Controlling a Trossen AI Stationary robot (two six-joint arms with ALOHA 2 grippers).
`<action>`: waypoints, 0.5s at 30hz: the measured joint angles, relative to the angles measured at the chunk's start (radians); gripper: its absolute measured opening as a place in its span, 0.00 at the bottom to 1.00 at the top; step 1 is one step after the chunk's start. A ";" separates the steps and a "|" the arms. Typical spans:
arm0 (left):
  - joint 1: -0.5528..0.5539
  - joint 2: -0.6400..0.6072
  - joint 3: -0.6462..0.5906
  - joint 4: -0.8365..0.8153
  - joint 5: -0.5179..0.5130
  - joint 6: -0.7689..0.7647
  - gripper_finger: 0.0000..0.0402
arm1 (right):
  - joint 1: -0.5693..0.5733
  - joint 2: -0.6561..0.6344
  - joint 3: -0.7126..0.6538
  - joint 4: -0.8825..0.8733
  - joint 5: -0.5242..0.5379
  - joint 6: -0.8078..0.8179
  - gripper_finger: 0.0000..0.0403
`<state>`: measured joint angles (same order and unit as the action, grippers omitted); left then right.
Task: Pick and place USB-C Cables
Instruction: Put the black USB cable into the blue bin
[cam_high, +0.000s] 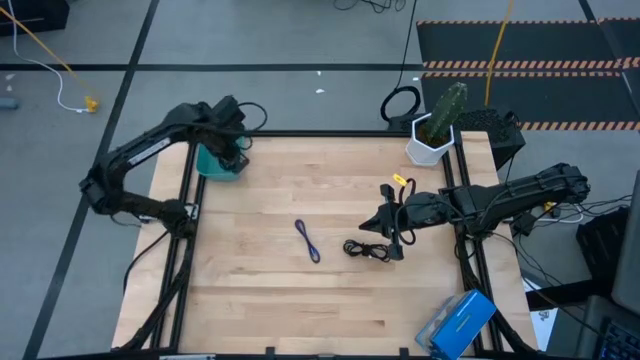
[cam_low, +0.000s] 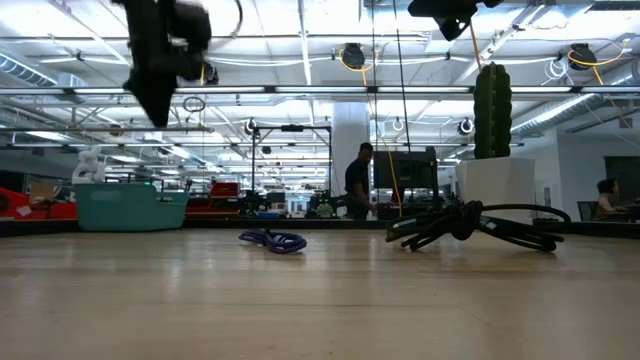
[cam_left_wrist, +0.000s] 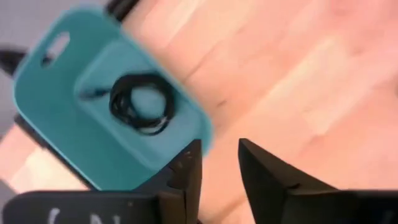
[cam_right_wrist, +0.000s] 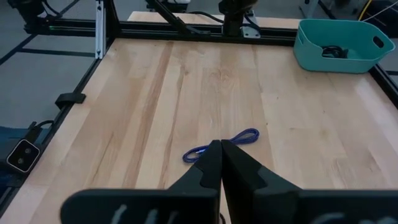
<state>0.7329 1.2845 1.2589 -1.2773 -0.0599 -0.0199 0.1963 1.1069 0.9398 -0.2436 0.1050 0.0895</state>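
While cactus (cam_high: 443, 112) stands apart, cables (cam_high: 368, 250) lie unobstructed.

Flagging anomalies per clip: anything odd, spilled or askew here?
Nothing stands out. One black coiled cable lies in the teal tray under the left end effector, open. A second black cable and the blue-purple cable lie loose on the table near the right end effector, shut.

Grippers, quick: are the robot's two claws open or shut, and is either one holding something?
Left gripper: open, holding nothing, above the teal tray.
Right gripper: shut, holding nothing, above the table.
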 joint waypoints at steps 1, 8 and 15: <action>-0.032 -0.027 0.015 -0.010 0.000 -0.014 0.24 | 0.000 0.000 0.000 0.000 0.000 0.000 0.00; -0.256 -0.193 0.029 -0.138 0.003 -0.167 0.11 | 0.000 0.000 0.000 0.004 0.004 0.000 0.00; -0.554 -0.273 0.010 -0.102 -0.040 -0.340 0.02 | 0.000 0.000 0.000 0.008 0.003 0.003 0.00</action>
<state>0.1790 1.0119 1.2685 -1.3789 -0.0999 -0.3597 0.1963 1.1069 0.9398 -0.2352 0.1081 0.0929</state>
